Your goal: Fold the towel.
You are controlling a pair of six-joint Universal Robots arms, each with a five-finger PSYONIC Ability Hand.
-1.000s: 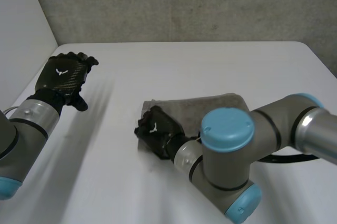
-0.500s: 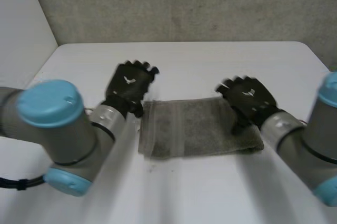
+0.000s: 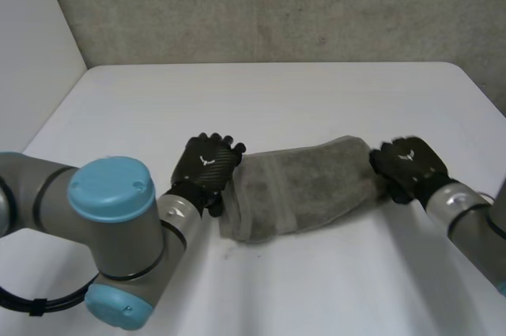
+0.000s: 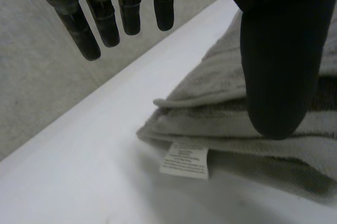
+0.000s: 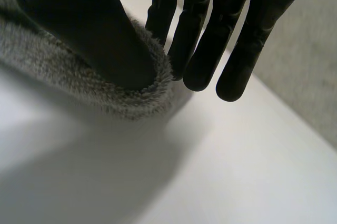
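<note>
A grey towel (image 3: 304,186) lies folded in the middle of the white table (image 3: 316,91), its right end raised a little. My left hand (image 3: 207,164) is at the towel's left end. In the left wrist view its fingers (image 4: 105,18) are straight and spread above the table, and the thumb (image 4: 279,60) hangs over the towel (image 4: 221,103), so this hand is open. My right hand (image 3: 409,165) is at the towel's right end. In the right wrist view the thumb (image 5: 89,29) presses the fuzzy towel edge (image 5: 137,95) against the fingers (image 5: 210,39), a pinch.
A white care label (image 4: 184,162) sticks out of the towel's corner by my left hand. A grey wall (image 3: 277,4) runs behind the table's far edge. Bare table lies beyond the towel and in front of it.
My left hand came nearer and down to the towel's left end. My right hand slid to the right end and closed on it, and that end has risen and bunched.
</note>
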